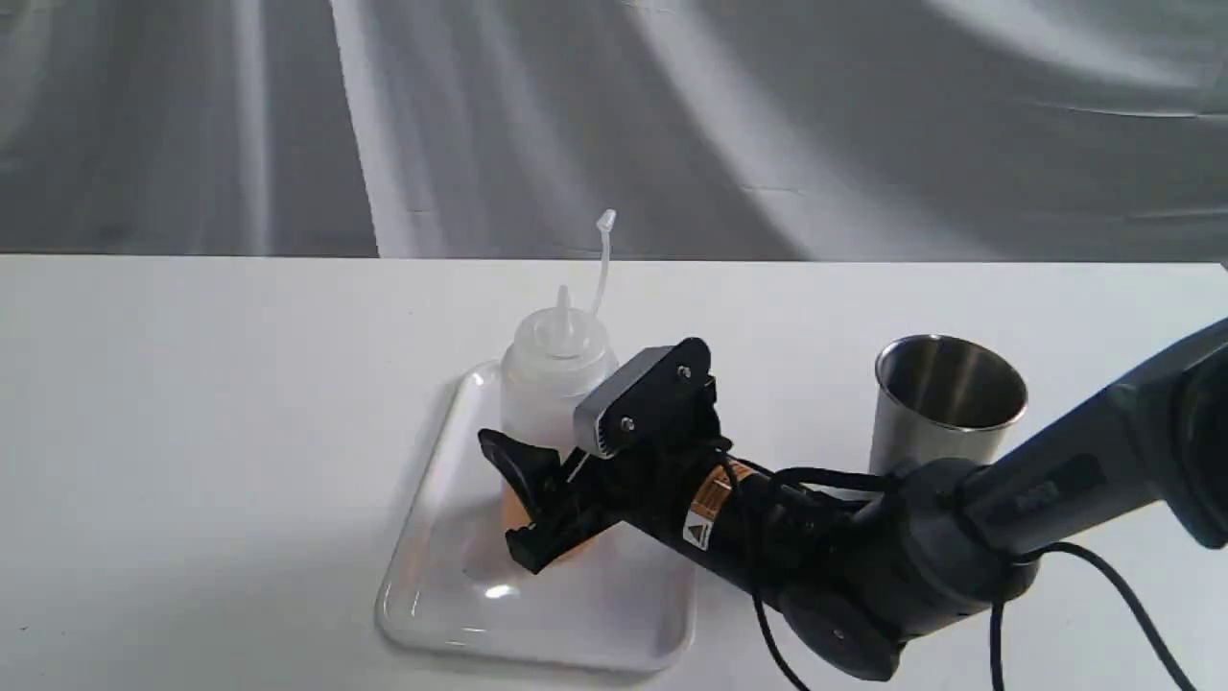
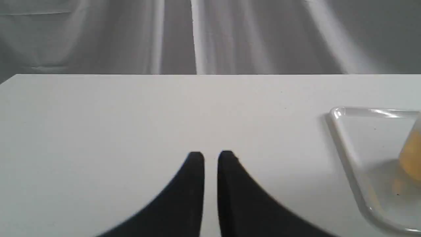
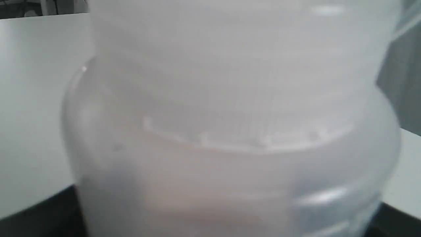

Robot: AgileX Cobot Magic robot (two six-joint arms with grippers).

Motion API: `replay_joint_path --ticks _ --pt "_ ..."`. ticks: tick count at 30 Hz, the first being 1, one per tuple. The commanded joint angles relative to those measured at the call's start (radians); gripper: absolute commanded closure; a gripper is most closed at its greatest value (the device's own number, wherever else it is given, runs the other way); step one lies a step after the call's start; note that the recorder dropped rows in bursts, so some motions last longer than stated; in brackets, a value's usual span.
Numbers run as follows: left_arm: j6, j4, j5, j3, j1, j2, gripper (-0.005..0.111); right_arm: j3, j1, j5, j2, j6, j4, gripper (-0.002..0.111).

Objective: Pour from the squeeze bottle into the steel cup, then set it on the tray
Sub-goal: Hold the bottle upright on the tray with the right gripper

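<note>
A white table (image 1: pixel 192 432) stands before a grey draped backdrop (image 1: pixel 672 125). The tray (image 1: pixel 432 595) lies near the table's middle, and the squeeze bottle (image 1: pixel 552 384) stands upright near the tray's middle, amber liquid at its base and cap strap sticking up. The right gripper (image 1: pixel 504 499) reaches in from 4 o'clock, its black fingers (image 3: pixel 33 214) closed against both sides of the bottle's lower body. The steel cup (image 1: pixel 945 413) stands on the table at the tray's 3 o'clock, apart from it. The left gripper (image 2: pixel 210 158) hovers over bare table, fingers nearly together, with the tray at its 3 o'clock.
</note>
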State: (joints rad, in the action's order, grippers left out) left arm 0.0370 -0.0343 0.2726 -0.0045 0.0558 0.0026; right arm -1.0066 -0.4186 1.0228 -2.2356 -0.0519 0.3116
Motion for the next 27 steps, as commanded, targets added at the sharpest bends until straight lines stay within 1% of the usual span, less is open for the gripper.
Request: replay_joint_path --ticks 1,10,16,27 --pt "-0.004 0.0 -0.007 0.004 -0.002 -0.003 0.098 -0.008 0.0 0.047 0.01 -0.002 -0.009 0.108" --pt "-0.004 0.0 -0.007 0.004 -0.002 -0.003 0.098 -0.008 0.0 0.045 0.01 0.023 -0.005 0.108" --pt "-0.001 0.0 -0.007 0.004 -0.002 -0.003 0.098 -0.008 0.0 0.036 0.01 0.023 -0.005 0.103" --pt "-0.004 0.0 -0.007 0.004 -0.002 -0.003 0.098 -0.008 0.0 0.034 0.01 0.022 -0.005 0.103"
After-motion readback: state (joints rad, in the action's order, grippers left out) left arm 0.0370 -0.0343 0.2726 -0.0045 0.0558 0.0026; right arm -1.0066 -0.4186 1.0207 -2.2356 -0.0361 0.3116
